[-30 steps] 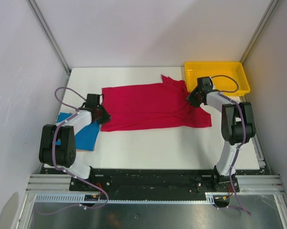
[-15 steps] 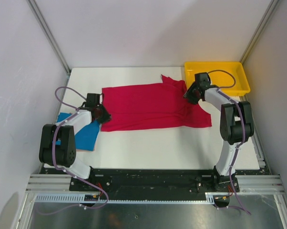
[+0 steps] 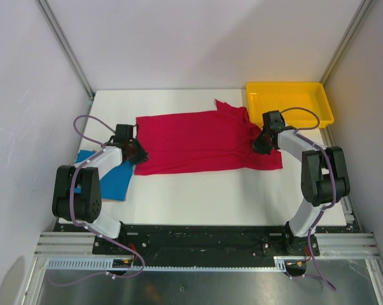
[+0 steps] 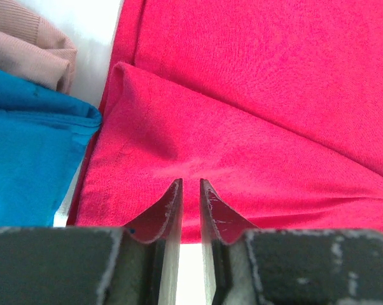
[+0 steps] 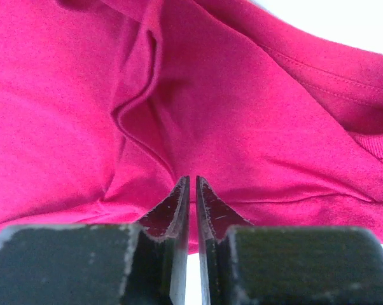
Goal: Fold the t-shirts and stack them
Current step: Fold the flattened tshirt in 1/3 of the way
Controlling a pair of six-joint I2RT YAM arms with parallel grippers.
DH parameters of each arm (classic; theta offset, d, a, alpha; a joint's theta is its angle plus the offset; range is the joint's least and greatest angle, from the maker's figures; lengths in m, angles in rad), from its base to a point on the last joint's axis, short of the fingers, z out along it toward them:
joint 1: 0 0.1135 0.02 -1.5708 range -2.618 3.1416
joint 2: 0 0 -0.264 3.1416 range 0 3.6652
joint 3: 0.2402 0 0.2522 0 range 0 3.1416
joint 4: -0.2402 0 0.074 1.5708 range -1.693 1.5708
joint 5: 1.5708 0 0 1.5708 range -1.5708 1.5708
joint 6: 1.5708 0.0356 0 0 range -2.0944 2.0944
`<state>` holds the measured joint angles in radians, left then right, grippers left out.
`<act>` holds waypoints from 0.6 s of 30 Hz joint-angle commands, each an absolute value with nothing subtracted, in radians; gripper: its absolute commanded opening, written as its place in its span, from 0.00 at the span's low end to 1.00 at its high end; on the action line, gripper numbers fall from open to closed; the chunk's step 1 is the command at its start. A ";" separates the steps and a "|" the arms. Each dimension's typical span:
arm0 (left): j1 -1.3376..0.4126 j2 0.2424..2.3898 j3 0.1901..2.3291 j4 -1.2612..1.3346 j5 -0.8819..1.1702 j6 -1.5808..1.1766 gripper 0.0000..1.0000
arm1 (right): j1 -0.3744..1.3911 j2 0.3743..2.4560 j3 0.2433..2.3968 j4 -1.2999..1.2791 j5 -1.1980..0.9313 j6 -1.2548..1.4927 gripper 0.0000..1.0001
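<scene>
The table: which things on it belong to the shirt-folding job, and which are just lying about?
Part of the job: red t-shirt, blue t-shirt, left claw and right claw, one at each end of the red one.
Just lying about: yellow tray; a beige cloth beside the blue t-shirt, seen only from the left wrist.
</scene>
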<state>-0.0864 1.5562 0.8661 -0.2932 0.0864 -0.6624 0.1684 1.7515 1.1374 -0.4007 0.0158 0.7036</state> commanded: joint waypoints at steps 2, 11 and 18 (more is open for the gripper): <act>-0.080 1.546 0.902 -0.271 0.098 -0.643 0.20 | 0.172 1.750 1.128 -0.382 0.045 0.697 0.10; -0.080 1.546 0.901 -0.272 0.094 -0.641 0.20 | 0.192 1.806 1.128 -0.321 0.013 0.704 0.09; -0.080 1.547 0.906 -0.271 0.093 -0.640 0.20 | 0.191 1.829 1.134 -0.249 -0.052 0.721 0.09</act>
<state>-0.0864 1.5562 0.8661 -0.2932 0.0864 -0.6621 0.1879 1.8206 1.1233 -0.3237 -0.0162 0.7067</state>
